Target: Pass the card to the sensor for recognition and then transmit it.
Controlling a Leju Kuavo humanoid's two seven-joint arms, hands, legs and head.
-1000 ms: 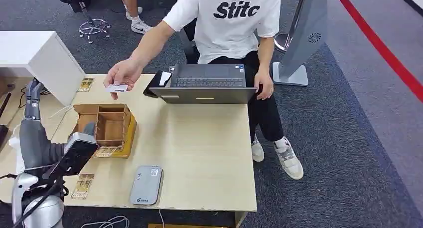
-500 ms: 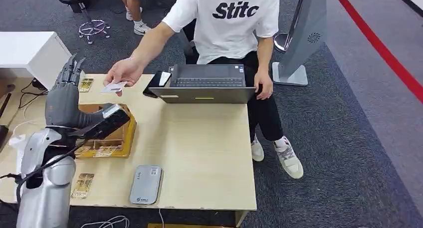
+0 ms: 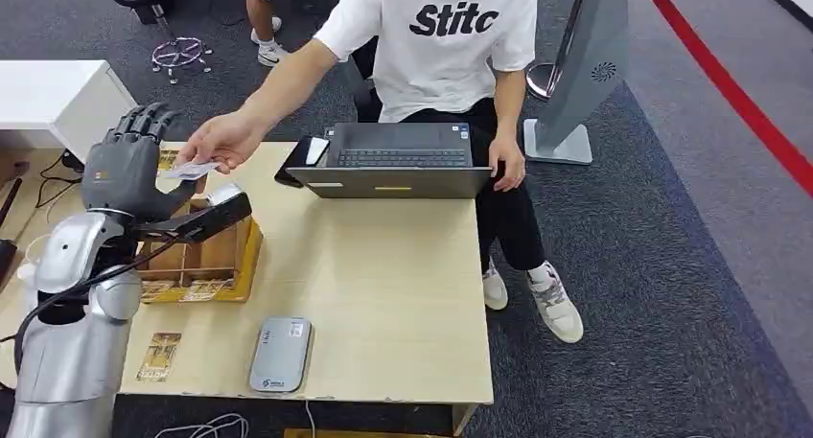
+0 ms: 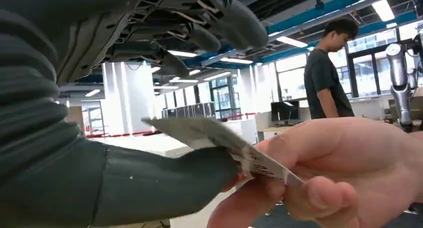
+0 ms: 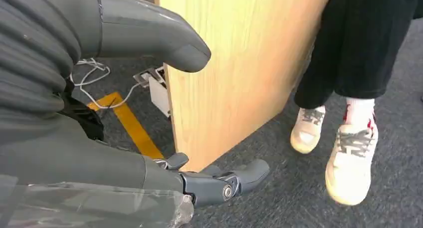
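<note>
A seated person's hand (image 3: 228, 139) holds out a white card (image 3: 192, 170) over the table's far left corner. My left hand (image 3: 129, 168) is raised beside it with its fingers spread upward. In the left wrist view the card (image 4: 214, 140) lies across my thumb (image 4: 129, 183), still pinched by the person's fingers (image 4: 324, 198), while my other fingers (image 4: 209, 23) stay apart above it. The grey sensor pad (image 3: 280, 354) lies flat near the table's front edge. My right hand (image 5: 114, 163) hangs beside the table's side panel and holds nothing.
A wooden compartment box (image 3: 206, 251) stands under my left forearm. An open laptop (image 3: 398, 160) and a black device (image 3: 305, 155) sit at the far edge before the person. Patterned cards (image 3: 160, 357) lie on the table. A white cabinet (image 3: 53, 98) stands at the left.
My left arm rose from beside the wooden box up to the card. The person's hand carried the card left, toward my hand.
</note>
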